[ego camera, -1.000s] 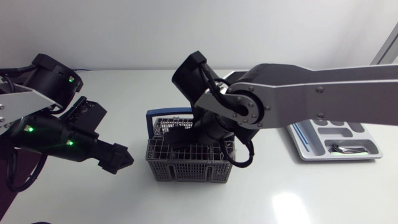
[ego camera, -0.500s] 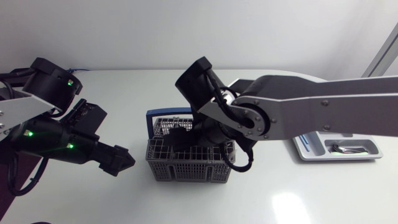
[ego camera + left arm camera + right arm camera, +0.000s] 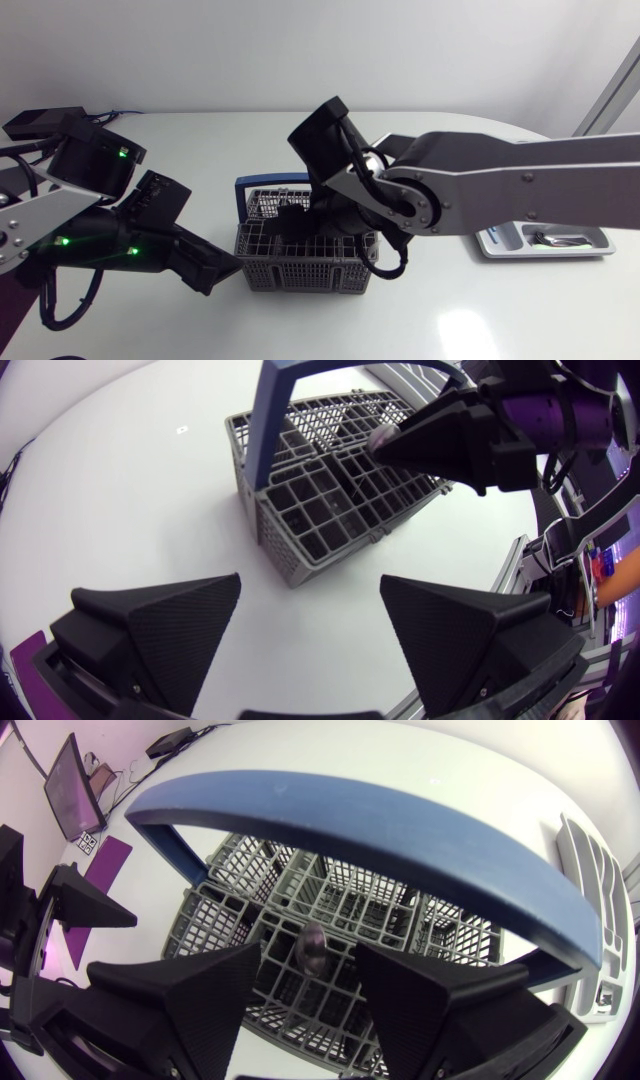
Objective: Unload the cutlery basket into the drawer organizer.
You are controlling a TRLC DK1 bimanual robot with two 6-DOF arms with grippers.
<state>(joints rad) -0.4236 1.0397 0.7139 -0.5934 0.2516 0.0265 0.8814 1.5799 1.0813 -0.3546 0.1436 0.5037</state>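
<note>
White desk (image 3: pixel 500 320): grey, blue-handled cutlery basket (image 3: pixel 300 272) at centre. Right fingers (image 3: pixel 200 990) spread above basket's grid under its handle, rounded cutlery end (image 3: pixel 312 948) between them, contact unclear. Left fingers (image 3: pixel 170 620) released, just beside basket. Drawer organizer (image 3: pixel 495 245) well apart at desk's right side, holding one utensil (image 3: pixel 548 238).

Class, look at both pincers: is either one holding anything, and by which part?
Nothing is held. The left pincer is open beside the basket; a cutlery end stands between the right pincer's open fingers, apparently untouched.
</note>
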